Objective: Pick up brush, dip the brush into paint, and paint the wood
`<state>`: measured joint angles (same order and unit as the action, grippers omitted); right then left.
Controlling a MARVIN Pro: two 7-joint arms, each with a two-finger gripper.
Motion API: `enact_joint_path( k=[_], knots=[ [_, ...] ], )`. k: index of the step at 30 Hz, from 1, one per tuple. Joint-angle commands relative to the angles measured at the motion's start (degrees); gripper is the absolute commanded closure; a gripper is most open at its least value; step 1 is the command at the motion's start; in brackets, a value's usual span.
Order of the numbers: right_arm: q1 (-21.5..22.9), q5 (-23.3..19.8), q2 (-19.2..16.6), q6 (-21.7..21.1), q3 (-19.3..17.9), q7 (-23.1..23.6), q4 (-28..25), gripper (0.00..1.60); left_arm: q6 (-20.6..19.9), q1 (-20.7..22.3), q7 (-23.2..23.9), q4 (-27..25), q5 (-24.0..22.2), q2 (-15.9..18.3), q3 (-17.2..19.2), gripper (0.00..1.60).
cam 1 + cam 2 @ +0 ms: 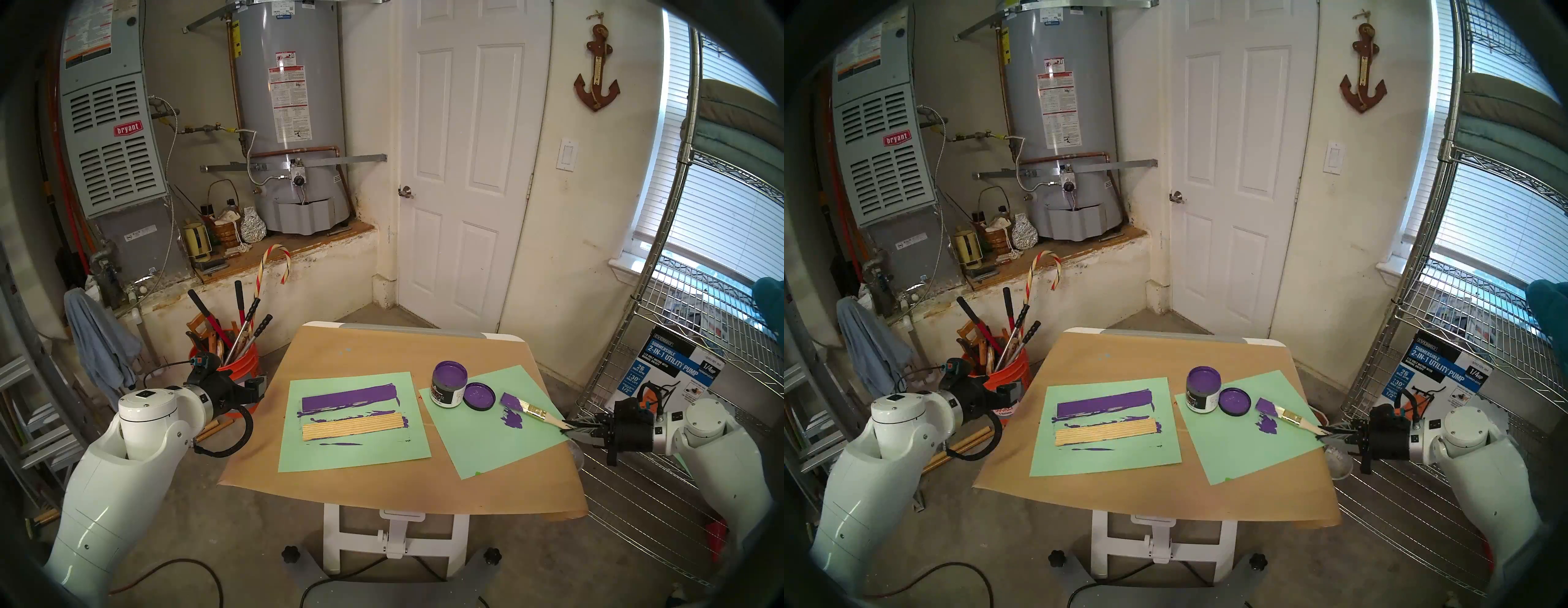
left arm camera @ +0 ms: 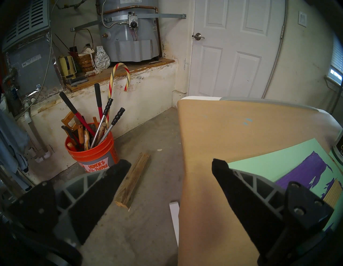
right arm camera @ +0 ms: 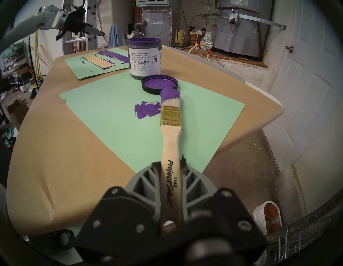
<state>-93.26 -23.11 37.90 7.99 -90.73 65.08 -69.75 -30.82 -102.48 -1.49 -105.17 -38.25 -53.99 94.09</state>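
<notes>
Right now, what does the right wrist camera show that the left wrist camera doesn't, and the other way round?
Only the right wrist view shows the right gripper shut on the paintbrush, its purple bristles near the black lid, and the open top of the paint jar. Only the left wrist view shows the left gripper from its own camera, open and empty, plus the orange tool bucket. Both show the ribbed wooden strip on green paper beside a purple stripe.

A table [image 1: 369, 492] covered in brown paper carries two green sheets [image 1: 322, 458] [image 1: 500, 441]. A black lid [image 1: 479, 395] smeared purple lies on the right sheet. An orange bucket [image 2: 92, 154] of tools stands on the floor beside a wood block [image 2: 132, 183], below a grey water heater [image 1: 288, 119]
</notes>
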Motion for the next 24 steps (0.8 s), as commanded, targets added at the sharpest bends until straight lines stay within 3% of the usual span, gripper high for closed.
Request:
enact_joint_path(
  k=[1, 17, 24],
  knots=[
    [0.5, -0.3, -0.1, 0.0, -0.2, 0.2, -1.2, 1.23, 0.1, 0.2, -0.1, -0.8, -0.1, 0.1, 0.5, 0.00],
    [0.5, 0.5, 0.1, -0.3, 0.4, 0.0, -1.5, 1.25, 0.1, 0.2, -0.1, -0.8, -0.1, 0.1, 0.5, 0.00],
    [0.5, 0.6, 0.2, -0.5, 0.5, 0.0, -1.5, 1.17, 0.1, 0.2, -0.1, -0.8, -0.1, 0.1, 0.5, 0.00]
  ],
)
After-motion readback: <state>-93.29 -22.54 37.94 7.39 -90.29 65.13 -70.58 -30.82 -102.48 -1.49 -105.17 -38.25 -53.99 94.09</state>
